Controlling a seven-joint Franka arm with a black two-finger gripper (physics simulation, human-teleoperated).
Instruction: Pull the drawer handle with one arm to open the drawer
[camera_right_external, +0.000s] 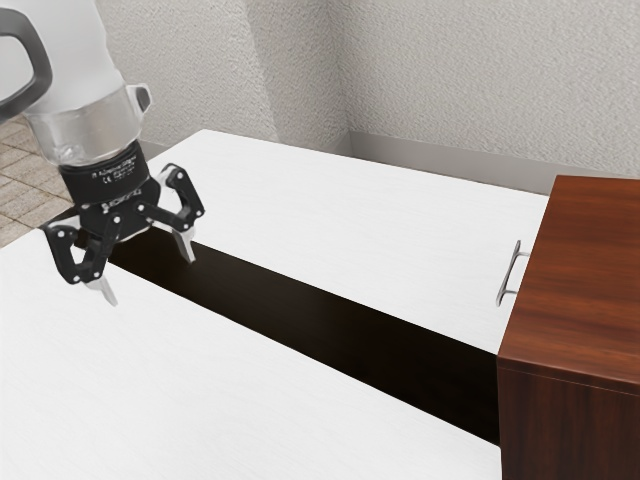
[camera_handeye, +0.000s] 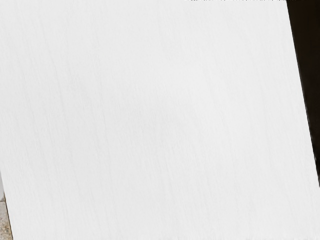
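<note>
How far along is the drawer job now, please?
Nothing looks done yet: the handle sits close against the brown cabinet. In hand: the gripper hangs open over the white table, far from the handle. Left: reach, grasp, pull.

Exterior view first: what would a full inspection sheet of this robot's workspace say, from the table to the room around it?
Surface: white table, split by a dark gap running across it.
Job's things: brown wooden cabinet at the exterior view's right; its silver bar handle untouched, no drawer seen pulled out.
Clutter: nothing seen.
Grippers: black two-finger gripper open, empty, above the table by the gap, far from the handle.
Cables: nothing seen.
Surroundings: pale textured wall; tiled floor.
</note>
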